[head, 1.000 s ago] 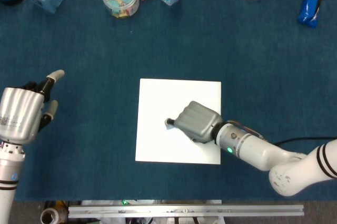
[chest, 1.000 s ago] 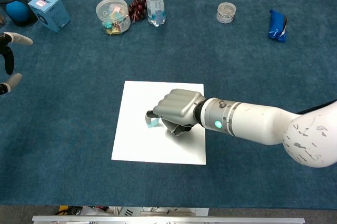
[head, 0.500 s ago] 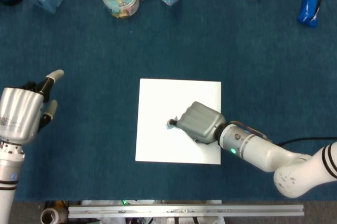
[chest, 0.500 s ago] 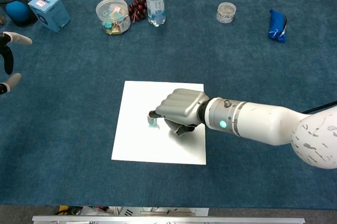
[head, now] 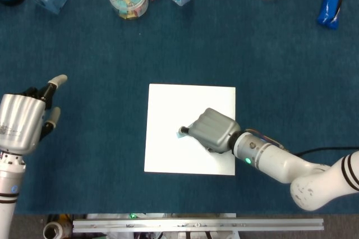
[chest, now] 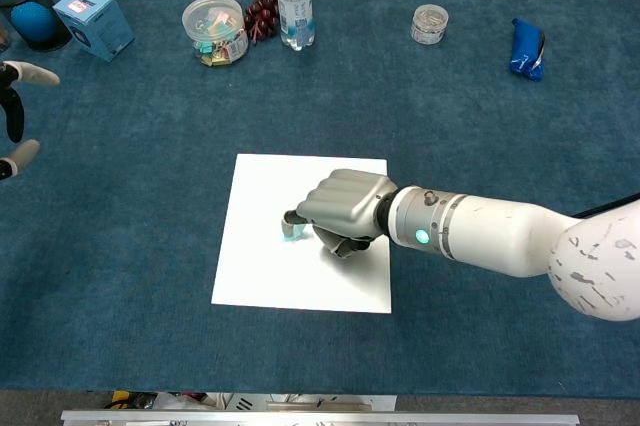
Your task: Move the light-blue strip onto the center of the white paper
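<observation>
Right hand [chest: 343,211] was curled over the middle of the white paper [chest: 255,256], one fingertip down on the light-blue strip [chest: 291,234], of which only a small pale end showed past the fingertip in both views. The strip was roughly at the center of the sheet; whether it was touching the paper could not be told, because the hand hid most of it. The left hand [head: 23,121] was well away at the left edge of the table [head: 280,54], holding nothing, with its fingers apart.

Judging from this, the strip was either already down on the paper or very nearly so, with the fingertip on it. The main risk was in lifting the finger: a light strip could cling to it and lift away with the hand, or flick sideways as the finger lifted, and end up off center. The paper lay loose on the blue cloth, so any drag from the palm or wrist as the arm pulled back could slide the whole sheet.
</observation>
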Available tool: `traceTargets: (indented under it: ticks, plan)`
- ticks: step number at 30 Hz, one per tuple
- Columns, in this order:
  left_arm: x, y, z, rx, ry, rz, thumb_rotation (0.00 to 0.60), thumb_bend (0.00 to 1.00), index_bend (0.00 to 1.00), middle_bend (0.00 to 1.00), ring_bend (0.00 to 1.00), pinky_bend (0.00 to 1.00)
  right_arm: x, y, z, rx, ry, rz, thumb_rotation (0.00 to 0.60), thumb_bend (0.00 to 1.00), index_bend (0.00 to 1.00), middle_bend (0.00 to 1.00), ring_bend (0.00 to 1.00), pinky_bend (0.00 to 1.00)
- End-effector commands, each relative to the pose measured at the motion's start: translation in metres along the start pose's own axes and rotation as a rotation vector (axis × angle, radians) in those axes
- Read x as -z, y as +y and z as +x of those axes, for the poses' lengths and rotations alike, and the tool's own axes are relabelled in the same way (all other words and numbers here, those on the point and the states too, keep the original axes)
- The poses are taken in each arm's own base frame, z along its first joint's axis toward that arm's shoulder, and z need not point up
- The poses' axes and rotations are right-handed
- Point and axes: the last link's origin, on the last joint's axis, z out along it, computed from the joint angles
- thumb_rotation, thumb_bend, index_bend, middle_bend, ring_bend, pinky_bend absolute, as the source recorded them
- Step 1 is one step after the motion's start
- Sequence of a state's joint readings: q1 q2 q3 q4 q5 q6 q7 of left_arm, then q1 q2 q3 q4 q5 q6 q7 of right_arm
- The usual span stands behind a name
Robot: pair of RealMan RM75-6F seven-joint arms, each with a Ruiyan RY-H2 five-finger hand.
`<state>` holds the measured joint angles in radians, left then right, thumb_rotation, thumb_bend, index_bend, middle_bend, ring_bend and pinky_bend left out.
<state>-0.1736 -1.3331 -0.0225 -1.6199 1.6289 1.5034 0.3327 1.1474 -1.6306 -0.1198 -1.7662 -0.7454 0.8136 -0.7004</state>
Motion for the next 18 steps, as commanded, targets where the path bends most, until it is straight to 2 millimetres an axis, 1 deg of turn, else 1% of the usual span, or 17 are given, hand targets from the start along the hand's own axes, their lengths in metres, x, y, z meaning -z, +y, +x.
traceTargets:
  ticks: [1, 9, 18]
  plan:
    - [-0.0002, 0.0005, -0.0001, 0.000, -0.001, -0.002, 0.600, 0.33, 0.25, 0.62, 0.63, 0.87, 0.0011, 0.0011, 0.0003, 0.002, 0.001, -0.002, 0.600, 1.00, 0.23, 1.00, 1.00, 1.00]
    - [-0.0003, 0.0011, -0.0006, 0.001, -0.002, -0.004, 0.600, 0.33, 0.25, 0.62, 0.63, 0.87, 0.0059, -0.0001, -0.0015, 0.000, -0.007, 0.008, 0.600, 1.00, 0.23, 1.00, 1.00, 1.00]
    - [0.0003, 0.0011, -0.0009, 0.001, -0.002, -0.002, 0.600, 0.33, 0.25, 0.61, 0.63, 0.87, 0.0050, 0.0018, -0.0049, 0.004, -0.020, -0.003, 0.600, 1.00, 0.23, 1.00, 1.00, 1.00]
